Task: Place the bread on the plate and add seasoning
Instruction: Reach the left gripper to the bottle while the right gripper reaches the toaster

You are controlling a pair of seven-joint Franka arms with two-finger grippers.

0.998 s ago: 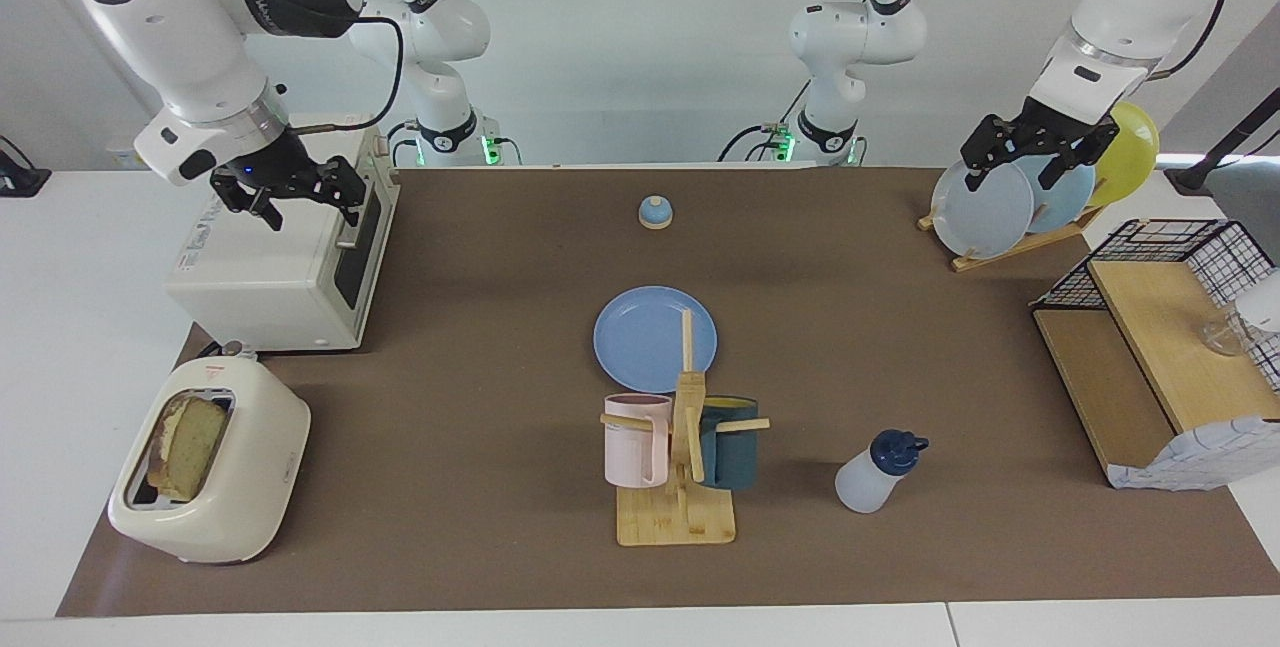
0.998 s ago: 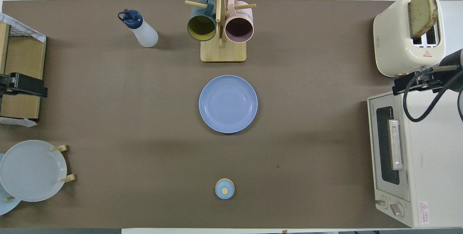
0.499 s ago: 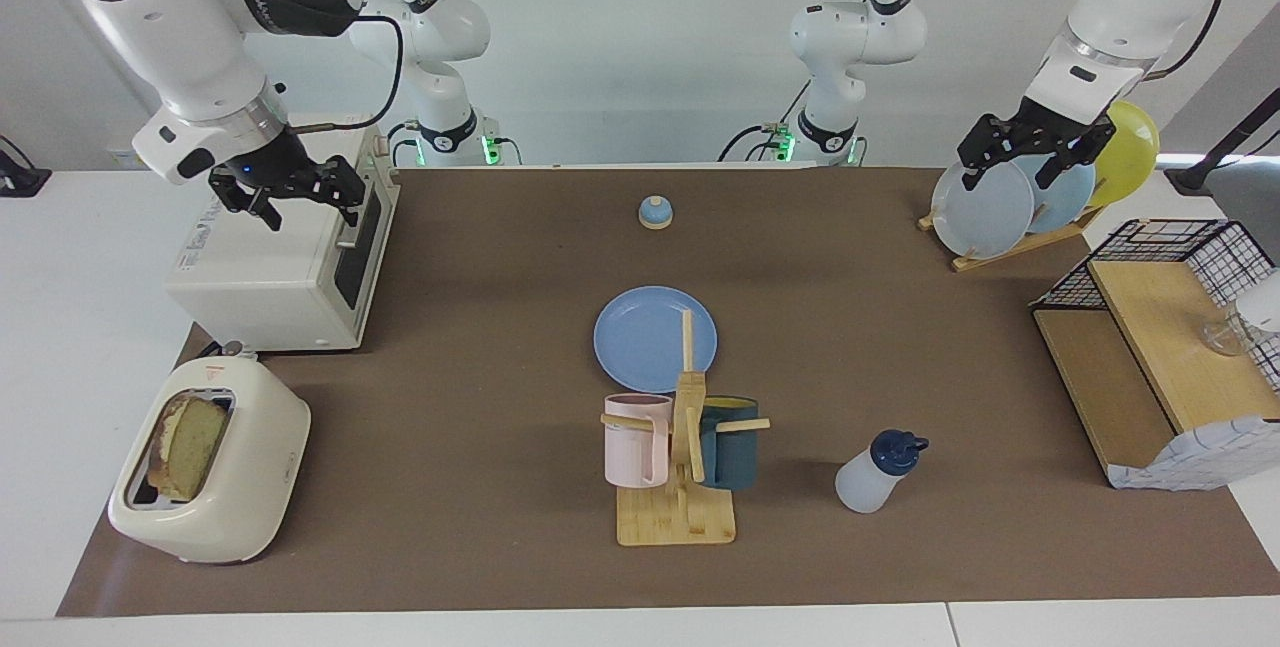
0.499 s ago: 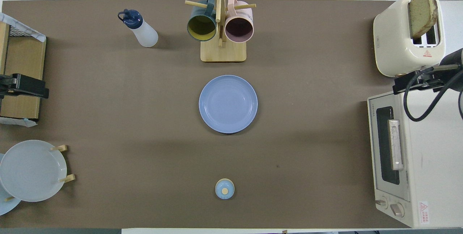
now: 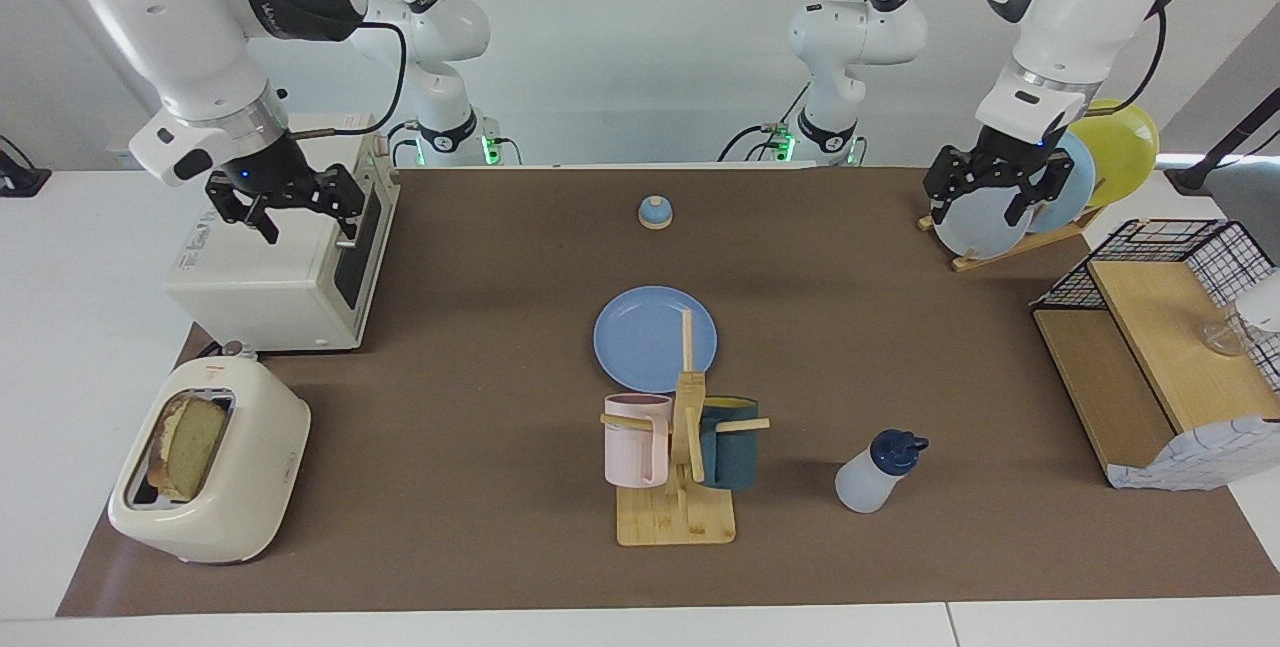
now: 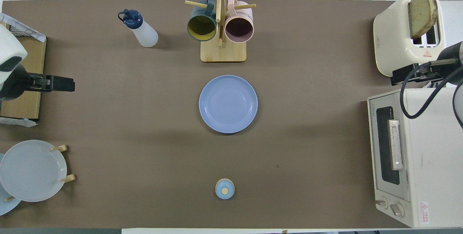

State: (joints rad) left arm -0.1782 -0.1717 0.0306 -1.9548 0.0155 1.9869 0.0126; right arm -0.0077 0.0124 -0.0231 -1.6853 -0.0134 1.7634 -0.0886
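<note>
The bread [image 5: 190,439] [image 6: 421,12] stands upright in a slot of the cream toaster [image 5: 245,487] [image 6: 396,42] at the right arm's end of the table. The blue plate [image 5: 640,342] [image 6: 228,103] lies flat mid-table with nothing on it. The seasoning [image 5: 875,474] [image 6: 141,29], a white bottle with a navy cap, stands toward the left arm's end, farther from the robots than the plate. My right gripper [image 5: 300,215] [image 6: 399,77] hangs open over the toaster oven's edge. My left gripper [image 5: 985,212] [image 6: 59,84] hangs open by the wire-and-wood shelf, holding nothing.
A wooden mug tree [image 5: 680,487] [image 6: 222,46] with a pink and a dark blue mug stands just past the plate. A toaster oven [image 5: 290,267] [image 6: 408,158], a rack of upright plates [image 5: 1030,202] [image 6: 32,170], a wire-and-wood shelf [image 5: 1160,347] and a small bell [image 5: 655,213] [image 6: 224,188] ring the mat.
My left gripper has come inward from the shelf end toward the table's middle. My right gripper has shifted slightly toward the toaster. Nothing on the table has moved.
</note>
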